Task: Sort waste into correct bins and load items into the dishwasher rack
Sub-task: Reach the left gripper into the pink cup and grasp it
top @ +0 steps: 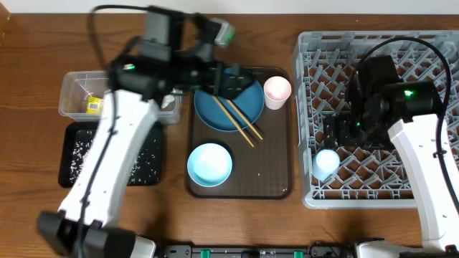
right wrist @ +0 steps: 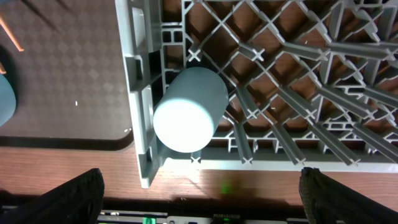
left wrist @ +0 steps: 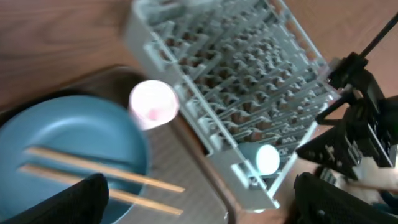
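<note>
- Left gripper (left wrist: 202, 190): jaws stood fully apart with nothing between them.
- Directly under those jaws, a pair of chopsticks (left wrist: 99, 173) lay side by side across the dark-blue plate (left wrist: 56, 134). The plate sat on the brown tray (left wrist: 186, 168).
- Past the plate from the jaws, the pink cup (left wrist: 153, 102) stood just beside the plate's rim, with the grey rack (left wrist: 249, 74) beyond it.
- Judgement: the chopsticks are light, stiff, thin and smooth, so they may roll or splay on the plate. Best pinched crosswise near mid-length, both sticks together.
- Judgement: the plate is probably heavy, slick and breakable. Only its rim offers a hold.
- Right gripper (right wrist: 200, 180): jaws wide apart and empty, over the rack's near corner.
- Just ahead of those jaws, the light-blue cup (right wrist: 189, 109) rested in the rack's corner cell against the wall, not held. Inverted or tipped could not be told.
- Farther out:
  - the pale-blue bowl (top: 209, 163) was on the brown tray;
  - the clear tub (top: 75, 82) held a yellow wrapper (top: 93, 105);
  - the black tray (top: 64, 154) held rice grains (top: 140, 154).
</note>
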`<state>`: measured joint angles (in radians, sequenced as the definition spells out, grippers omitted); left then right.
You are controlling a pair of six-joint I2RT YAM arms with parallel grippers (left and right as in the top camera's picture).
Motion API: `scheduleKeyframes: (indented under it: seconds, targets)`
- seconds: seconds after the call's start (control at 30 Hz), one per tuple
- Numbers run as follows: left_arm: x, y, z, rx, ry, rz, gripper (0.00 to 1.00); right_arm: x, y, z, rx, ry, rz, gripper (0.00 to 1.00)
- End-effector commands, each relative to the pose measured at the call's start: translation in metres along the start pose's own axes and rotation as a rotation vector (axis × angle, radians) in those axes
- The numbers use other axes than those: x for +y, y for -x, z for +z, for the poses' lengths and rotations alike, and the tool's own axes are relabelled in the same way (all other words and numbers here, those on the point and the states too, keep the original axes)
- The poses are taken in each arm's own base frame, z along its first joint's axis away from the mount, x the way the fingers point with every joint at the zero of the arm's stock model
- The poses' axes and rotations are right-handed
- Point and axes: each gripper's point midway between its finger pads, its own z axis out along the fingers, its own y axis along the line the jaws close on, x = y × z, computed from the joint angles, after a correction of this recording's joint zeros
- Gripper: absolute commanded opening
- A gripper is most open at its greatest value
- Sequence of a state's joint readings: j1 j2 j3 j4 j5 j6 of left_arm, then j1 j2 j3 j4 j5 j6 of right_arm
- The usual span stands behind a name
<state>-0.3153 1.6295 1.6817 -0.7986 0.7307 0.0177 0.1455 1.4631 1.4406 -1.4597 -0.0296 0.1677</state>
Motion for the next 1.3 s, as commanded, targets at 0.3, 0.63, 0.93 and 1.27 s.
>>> scheduleKeyframes:
  seconds: [0.3,0.63,0.93,1.27]
  targets:
    - [0.057,-0.014,0.118,0.049,0.239,-0.263,0.9,0.002,-0.001,-0.003,-0.004,-0.002,-0.015,0.99]
    - [0.083,-0.059,0.192,0.165,0.258,-0.312,0.66,0.002,-0.001,-0.003,-0.005,-0.001,-0.015,0.99]
    - [0.103,-0.079,0.207,0.205,0.318,-0.325,0.57,0.002,-0.001,-0.003,-0.003,-0.002,-0.015,0.99]
    - [0.107,-0.077,0.206,0.196,0.339,-0.32,0.19,0.002,-0.001,-0.003,-0.003,-0.002,-0.015,0.99]
